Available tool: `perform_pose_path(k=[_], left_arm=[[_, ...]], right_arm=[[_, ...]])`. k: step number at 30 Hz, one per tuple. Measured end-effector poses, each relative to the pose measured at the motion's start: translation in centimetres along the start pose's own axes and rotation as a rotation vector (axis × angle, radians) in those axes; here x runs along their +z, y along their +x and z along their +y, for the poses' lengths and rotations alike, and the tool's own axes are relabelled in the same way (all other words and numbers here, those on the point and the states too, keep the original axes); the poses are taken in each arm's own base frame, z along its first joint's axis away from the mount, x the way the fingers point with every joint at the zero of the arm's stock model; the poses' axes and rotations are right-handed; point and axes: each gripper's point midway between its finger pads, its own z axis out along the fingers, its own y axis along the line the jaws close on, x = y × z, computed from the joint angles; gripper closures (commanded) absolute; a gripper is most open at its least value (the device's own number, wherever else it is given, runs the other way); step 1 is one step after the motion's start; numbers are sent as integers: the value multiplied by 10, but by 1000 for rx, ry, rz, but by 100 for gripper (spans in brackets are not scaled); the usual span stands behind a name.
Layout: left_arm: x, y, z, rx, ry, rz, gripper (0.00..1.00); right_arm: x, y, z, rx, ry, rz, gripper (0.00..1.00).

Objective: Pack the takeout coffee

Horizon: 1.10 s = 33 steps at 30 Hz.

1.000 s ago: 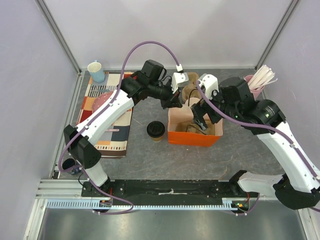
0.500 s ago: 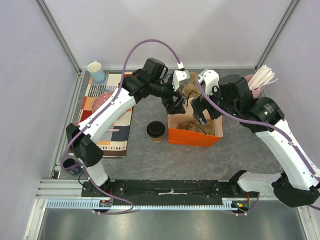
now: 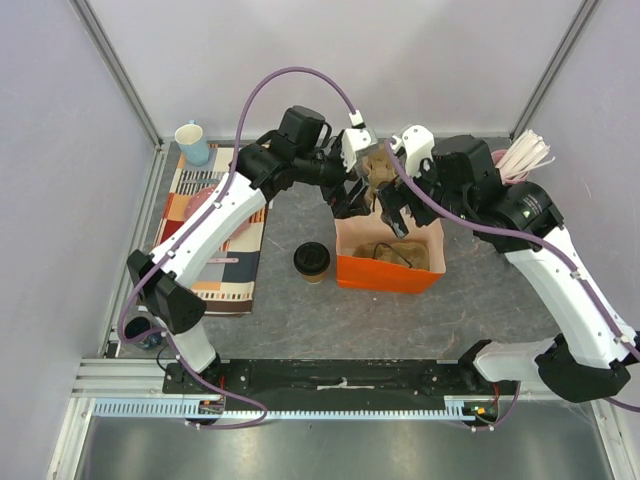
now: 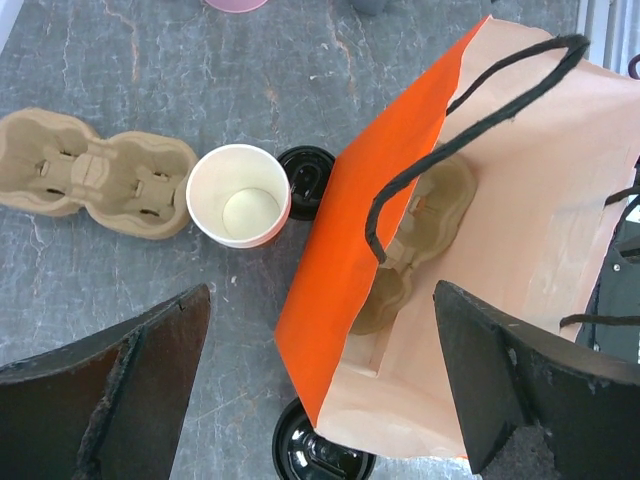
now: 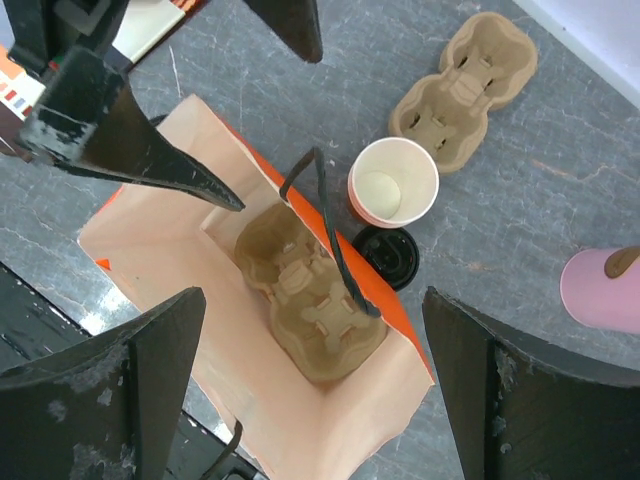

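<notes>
Orange paper bag (image 3: 388,275) stands open mid-worktop (image 3: 300,320). It has black cord handles and 1 pulp cup carrier (image 5: 305,300) lying flat on its floor. Takeout coffee (image 3: 312,259) sits outside the bag, upright on the worktop with its black lid on, just beside the bag's 9 o'clock side in the top view.

Left claw (image 4: 318,300) hangs over the bag's 10-11 o'clock corner, fingers wide apart, holding nothing. Right claw (image 5: 312,300) hangs over the bag mouth from 1 o'clock, fingers also wide apart and empty, its camera looking at a slant down on the carrier. Neither claw touches the coffee.

Behind the bag at 12 o'clock:
- 2nd carrier (image 5: 465,90), pockets empty
- lidless paper cup (image 5: 393,190) just beside it
- loose black lid (image 5: 388,255) next to that cup; touching or not, can't tell

Pink cup (image 5: 600,290) with white straws (image 3: 525,155) at 2 o'clock. Blue mug (image 3: 192,143) at 10 o'clock, far corner.
</notes>
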Motion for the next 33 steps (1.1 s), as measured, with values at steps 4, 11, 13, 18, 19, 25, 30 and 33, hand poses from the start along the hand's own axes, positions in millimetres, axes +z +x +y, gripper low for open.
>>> perform_pose_path(k=[4, 11, 13, 18, 19, 25, 30, 33], left_arm=[[-9, 1, 2, -18, -14, 8, 0], [-68, -12, 17, -75, -110, -49, 1], [-92, -15, 25, -82, -158, -78, 3], [-132, 15, 33, -119, -238, -73, 0], [-133, 30, 33, -125, -245, -49, 0], [-103, 141, 17, -161, -175, 171, 17], [-88, 187, -10, -155, -39, 245, 37], [-83, 184, -25, -50, 64, 207, 37]], right_arm=[[-5, -18, -1, -3, 1, -41, 2], [-31, -48, 2, -29, -33, -156, 2], [-36, -50, 4, -39, -50, -169, 2], [-43, -50, 8, -56, -72, -187, 2], [-44, -50, 8, -59, -74, -188, 2], [-45, -42, 11, -70, -93, -180, 2], [-38, -34, 14, -72, -108, -154, 2], [-35, -30, 15, -74, -112, -140, 2]])
